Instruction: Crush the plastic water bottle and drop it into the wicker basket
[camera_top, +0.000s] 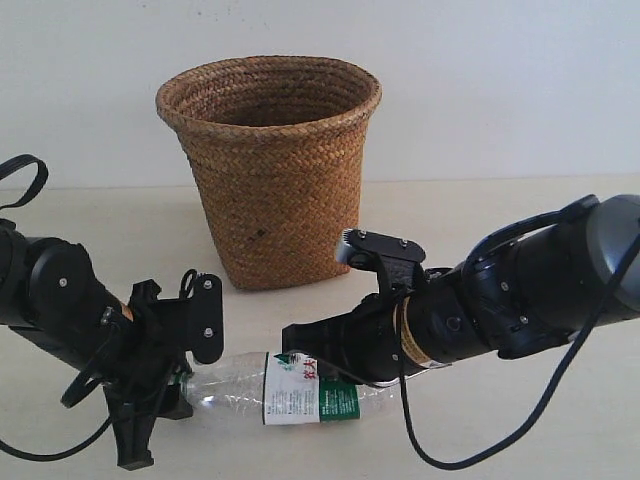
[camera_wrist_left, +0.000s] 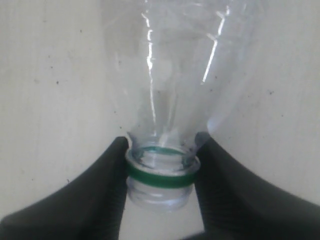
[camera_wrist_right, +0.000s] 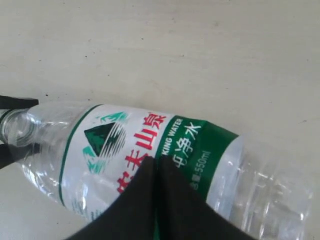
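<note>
The pale cream desk (camera_top: 500, 225) carries a brown wicker basket (camera_top: 272, 170), which stands upright at 12 o'clock. At 6 o'clock a clear plastic water bottle (camera_top: 240, 382) lies on its side, low over the surface; whether it touches the desk cannot be told.

We can't see the whole base end of the clear ribbed plastic water bottle (camera_top: 235, 385): the right gripper (camera_top: 295, 342) blocks most of it in the exterior view, and both wrist views crop it. Its label (camera_top: 300, 398) has small print too tiny to read there. The tall brown wicker basket (camera_top: 270, 170) hides its own floor.
</note>
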